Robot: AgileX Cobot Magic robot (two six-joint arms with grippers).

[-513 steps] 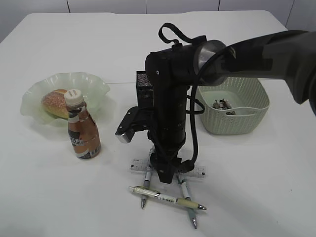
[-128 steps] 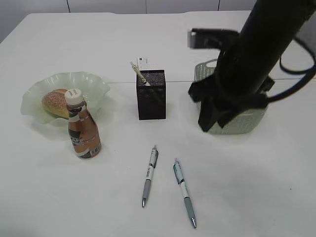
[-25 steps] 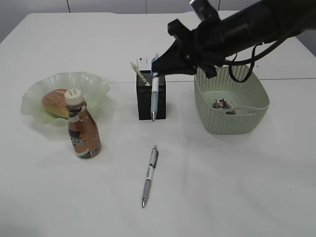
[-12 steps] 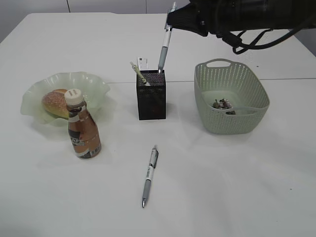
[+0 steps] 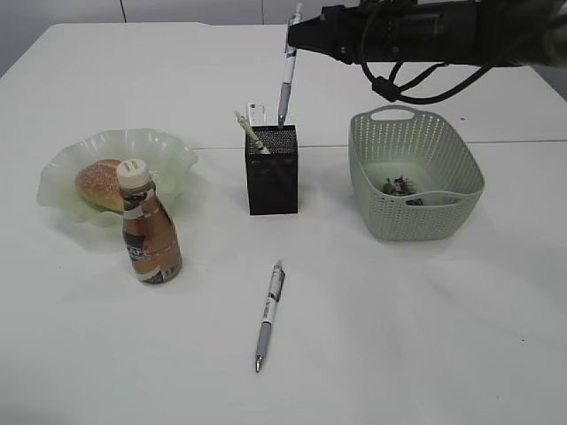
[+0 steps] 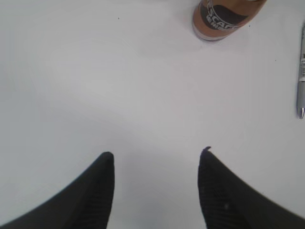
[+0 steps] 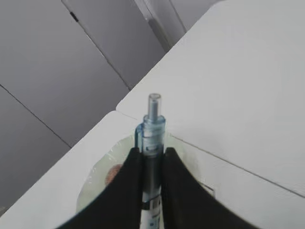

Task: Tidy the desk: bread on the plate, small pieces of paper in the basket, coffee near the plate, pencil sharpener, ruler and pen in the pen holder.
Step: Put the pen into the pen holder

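My right gripper (image 5: 297, 34) is shut on a blue-topped pen (image 5: 286, 75) and holds it nearly upright, tip just above the black mesh pen holder (image 5: 272, 173). The pen also shows in the right wrist view (image 7: 151, 143) between the jaws (image 7: 150, 157). The holder has a green pen and a white ruler end in it. A second pen (image 5: 268, 312) lies on the table in front; its tip shows in the left wrist view (image 6: 301, 67). My left gripper (image 6: 156, 160) is open and empty over bare table. Bread (image 5: 96, 184) lies on the green plate (image 5: 164, 150). The coffee bottle (image 5: 149, 237) stands beside the plate.
A pale green basket (image 5: 456, 208) with small paper scraps (image 5: 403, 189) in it stands right of the holder. The coffee bottle's base shows at the top of the left wrist view (image 6: 224, 21). The pencil sharpener is not visible.
My right gripper has lifted the blue pen from in front of the holder and turned it upright, and now holds it over the holder's opening. The green pen and white ruler have gone from the table into the holder. The other things have not moved.
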